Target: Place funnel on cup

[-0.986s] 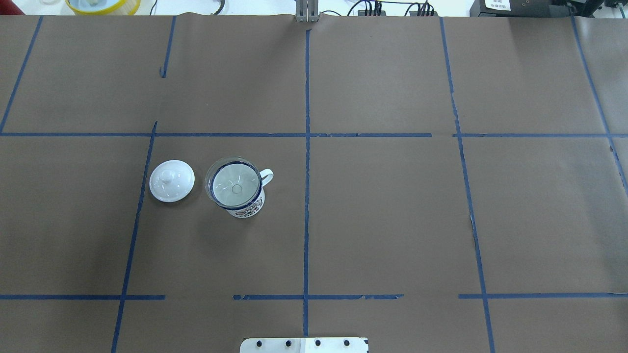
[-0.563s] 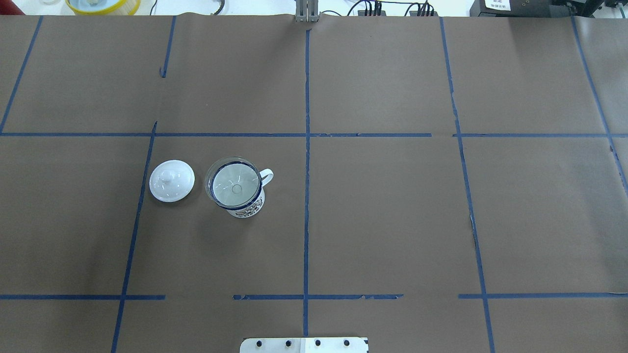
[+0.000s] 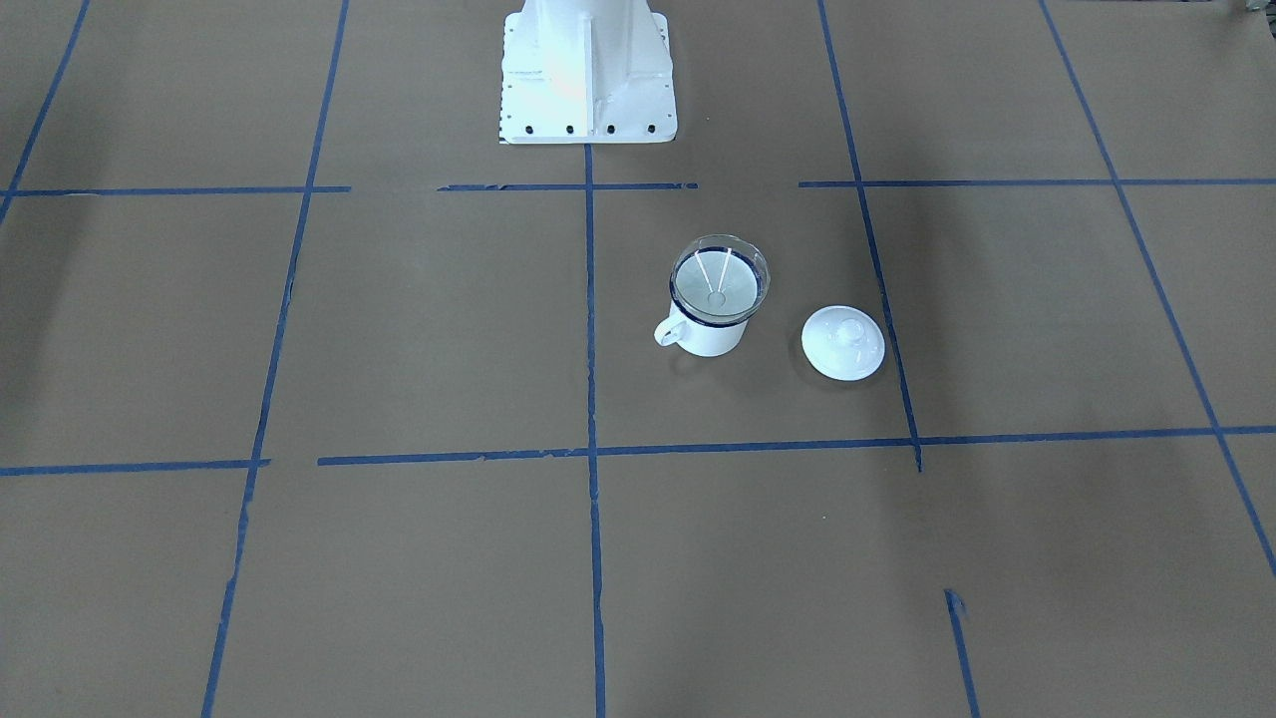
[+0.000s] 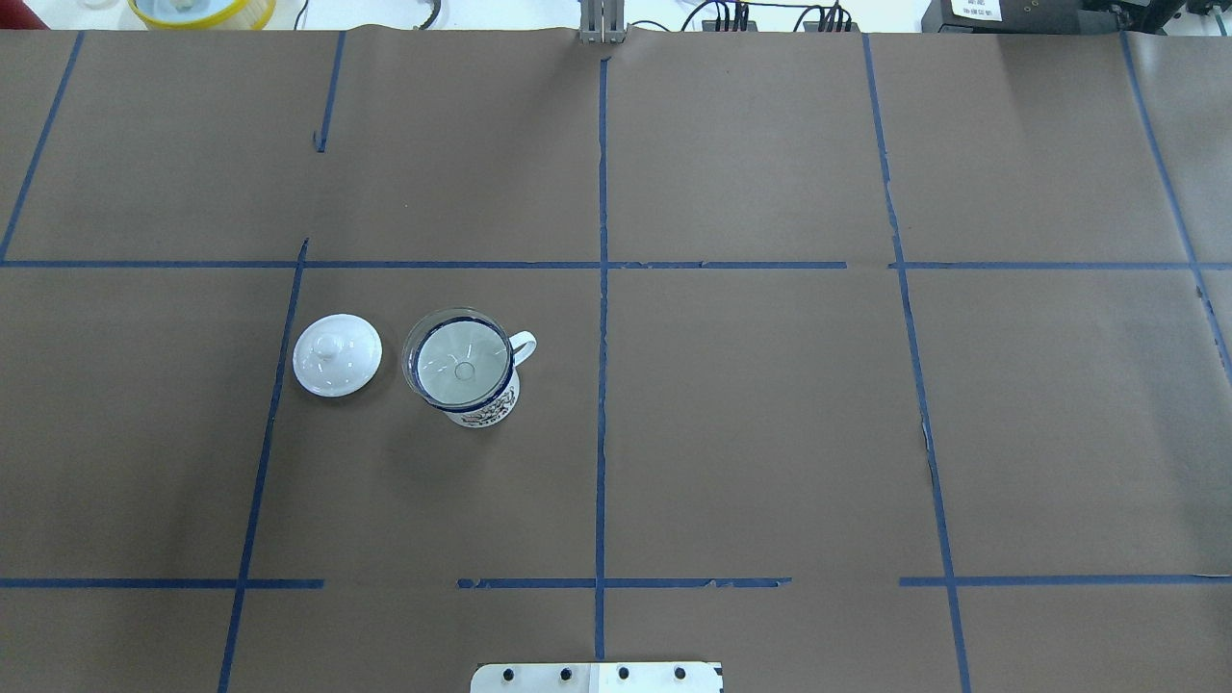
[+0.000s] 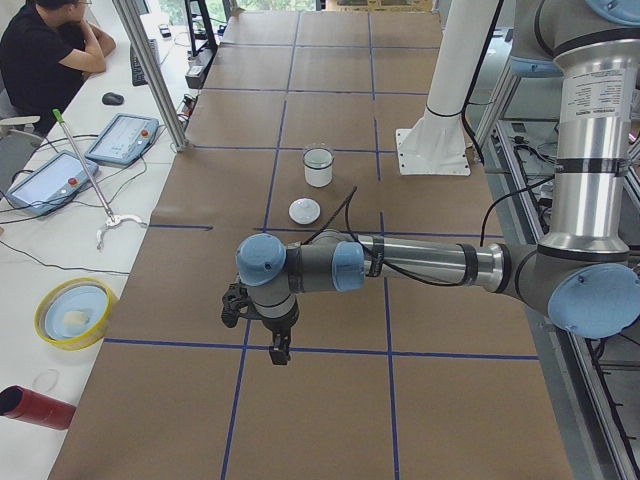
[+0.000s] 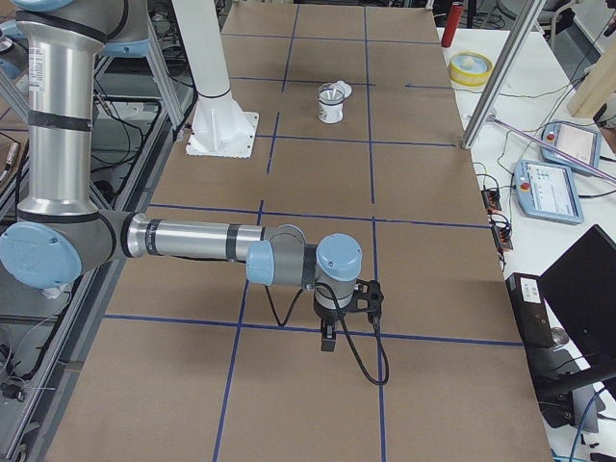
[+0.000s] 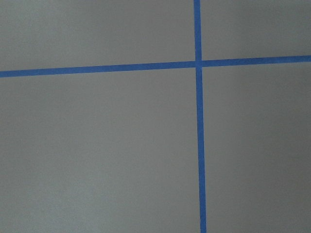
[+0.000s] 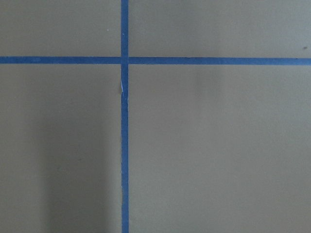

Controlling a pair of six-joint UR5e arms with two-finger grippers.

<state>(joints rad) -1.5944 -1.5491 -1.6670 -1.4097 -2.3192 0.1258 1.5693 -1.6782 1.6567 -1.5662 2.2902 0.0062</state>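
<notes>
The clear funnel [image 4: 460, 358] sits upright in the mouth of the white cup [image 4: 486, 412] with the dark blue rim, left of the table's middle. In the front-facing view the funnel [image 3: 720, 279] rests on the cup [image 3: 713, 341], whose handle points to the view's left. No gripper is near them. My left gripper [image 5: 278, 350] shows only in the exterior left view, far from the cup [image 5: 318, 168], over bare paper. My right gripper [image 6: 329, 337] shows only in the exterior right view, far from the cup [image 6: 330, 106]. I cannot tell whether either is open or shut.
A round white knobbed lid [image 4: 337, 354] lies on the table just left of the cup. The robot's white base [image 3: 586, 70] stands at the near edge. Tablets [image 5: 120, 138], a yellow bowl [image 5: 72, 312] and a seated operator [image 5: 45, 50] are beyond the far edge.
</notes>
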